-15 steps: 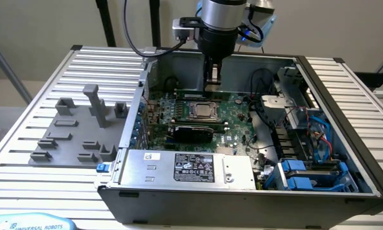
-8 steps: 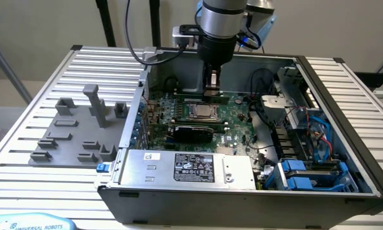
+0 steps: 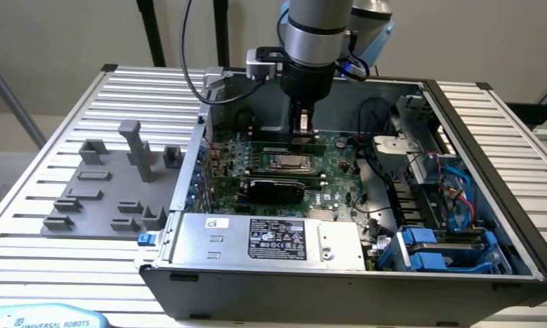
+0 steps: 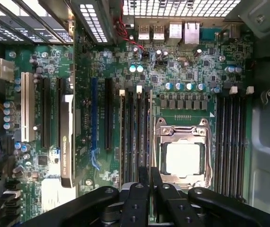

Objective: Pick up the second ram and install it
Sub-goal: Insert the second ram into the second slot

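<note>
My gripper (image 3: 303, 137) reaches straight down into the open PC case, over the memory slots beside the processor socket (image 3: 287, 162). Its fingers are pinched on the second ram (image 3: 278, 145), a thin green stick lying level just under the fingertips and low over the motherboard (image 3: 338, 184). In the wrist view the gripper (image 4: 149, 182) shows two black fingers almost together, lined up with the long dark slots (image 4: 137, 137) next to the socket (image 4: 182, 158). Whether the stick is seated in a slot I cannot tell.
Grey holder blocks (image 3: 100, 191) stand on the slatted table at the exterior view's left. The case holds a power supply (image 3: 273, 239) at the front, blue drive bays (image 3: 437, 249), cables (image 3: 410, 164) and an expansion card (image 4: 67, 142). More slots (image 4: 231, 142) flank the socket's other side.
</note>
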`<action>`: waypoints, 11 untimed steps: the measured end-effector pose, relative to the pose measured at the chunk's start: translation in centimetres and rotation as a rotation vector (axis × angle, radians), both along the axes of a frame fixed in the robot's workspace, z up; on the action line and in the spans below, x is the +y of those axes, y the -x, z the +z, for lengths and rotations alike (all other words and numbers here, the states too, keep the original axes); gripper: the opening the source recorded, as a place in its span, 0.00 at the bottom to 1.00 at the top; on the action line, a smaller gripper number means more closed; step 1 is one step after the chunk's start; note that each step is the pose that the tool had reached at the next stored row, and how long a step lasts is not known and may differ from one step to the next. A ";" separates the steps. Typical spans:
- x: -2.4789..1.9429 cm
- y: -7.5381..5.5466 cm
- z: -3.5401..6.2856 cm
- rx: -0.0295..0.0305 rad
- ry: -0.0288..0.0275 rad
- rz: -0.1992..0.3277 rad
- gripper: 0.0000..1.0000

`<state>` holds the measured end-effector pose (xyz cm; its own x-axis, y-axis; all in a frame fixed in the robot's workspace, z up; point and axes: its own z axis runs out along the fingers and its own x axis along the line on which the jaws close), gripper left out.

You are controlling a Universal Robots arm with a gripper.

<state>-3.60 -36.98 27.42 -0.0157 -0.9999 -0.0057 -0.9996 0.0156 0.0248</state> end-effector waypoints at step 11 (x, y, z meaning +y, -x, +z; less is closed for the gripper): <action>0.00 0.0 -1.74 -0.0198 0.0000 0.000 0.13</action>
<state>-3.58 -36.99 25.68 -0.0156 -0.9999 -0.0060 -0.9999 0.0155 0.0050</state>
